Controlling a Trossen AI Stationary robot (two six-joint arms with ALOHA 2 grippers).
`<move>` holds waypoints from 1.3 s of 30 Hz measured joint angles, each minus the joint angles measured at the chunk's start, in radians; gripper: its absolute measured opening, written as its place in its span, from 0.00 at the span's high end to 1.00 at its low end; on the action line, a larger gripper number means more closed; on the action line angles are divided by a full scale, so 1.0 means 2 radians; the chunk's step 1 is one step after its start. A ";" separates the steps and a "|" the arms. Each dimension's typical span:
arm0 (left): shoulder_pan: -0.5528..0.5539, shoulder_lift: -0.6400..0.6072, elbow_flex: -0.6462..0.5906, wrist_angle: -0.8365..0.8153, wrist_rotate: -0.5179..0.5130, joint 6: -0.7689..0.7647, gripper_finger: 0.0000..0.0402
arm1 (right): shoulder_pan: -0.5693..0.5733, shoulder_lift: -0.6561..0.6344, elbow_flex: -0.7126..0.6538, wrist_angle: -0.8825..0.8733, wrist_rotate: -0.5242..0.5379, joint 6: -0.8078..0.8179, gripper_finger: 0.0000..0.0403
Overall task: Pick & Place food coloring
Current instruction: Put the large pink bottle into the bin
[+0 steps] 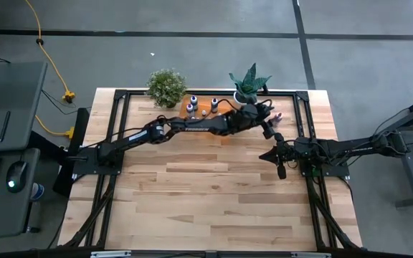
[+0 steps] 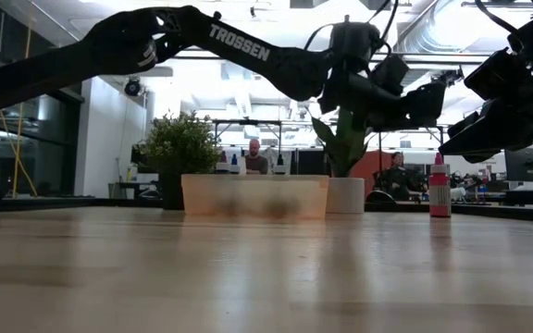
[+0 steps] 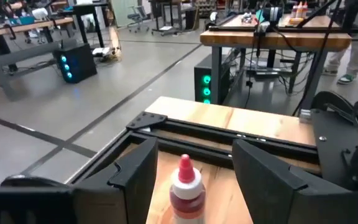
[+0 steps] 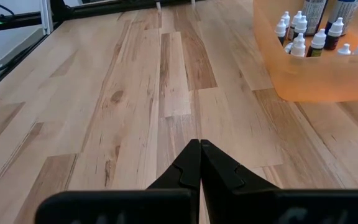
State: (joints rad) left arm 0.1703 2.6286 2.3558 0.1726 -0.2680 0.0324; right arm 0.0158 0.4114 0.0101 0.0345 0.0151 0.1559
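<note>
Nearest surface: bare wooden counter [image 2: 266, 277] fills the low view's foreground; we see nothing resting on its near part.
Pink bottle [image 3: 186, 190]: stands upright on the counter near the far right corner, well apart from the tub; we see a white cap with a red tip above a pink body.
Other food coloring bottles [image 4: 303, 34]: cluster upright inside a translucent orange tub [image 4: 328, 78] at the far edge, between two potted plants [image 1: 167, 87].
Handling: we judge the pink bottle light, rigid plastic, smooth-sided and easily tipped because it is narrow; a grip across the body below the cap looks safest.
Left tool [image 3: 194, 168]: its fingers stand apart, still well above the pink bottle, not touching it as far as we can tell.
Left arm pose: stretched long across the far edge of the counter, over the tub, wrist dipping toward the bottle.
Right tool [image 4: 199, 165]: fingers pressed together, empty, held above bare counter at the right side, pointing across toward the tub.
</note>
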 joint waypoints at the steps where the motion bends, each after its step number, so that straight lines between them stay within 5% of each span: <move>1: 0.000 0.000 0.000 0.000 0.003 0.003 0.50 | 0.000 0.000 0.000 0.000 0.000 0.000 1.00; 12: -0.007 -0.033 0.000 -0.031 0.007 0.092 0.50 | 0.000 0.000 0.000 0.000 0.000 0.000 1.00; 25: 0.007 -0.158 -0.002 -0.203 0.066 0.100 0.50 | 0.000 0.000 0.000 0.000 0.000 0.000 1.00; 39: 0.010 -0.417 -0.284 -0.132 0.096 0.143 0.50 | 0.000 0.000 0.000 0.000 0.000 0.000 1.00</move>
State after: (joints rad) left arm 0.1909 1.7952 1.7869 -0.0923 -0.0763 0.3180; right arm 0.0156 0.4111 0.0099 0.0341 0.0151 0.1558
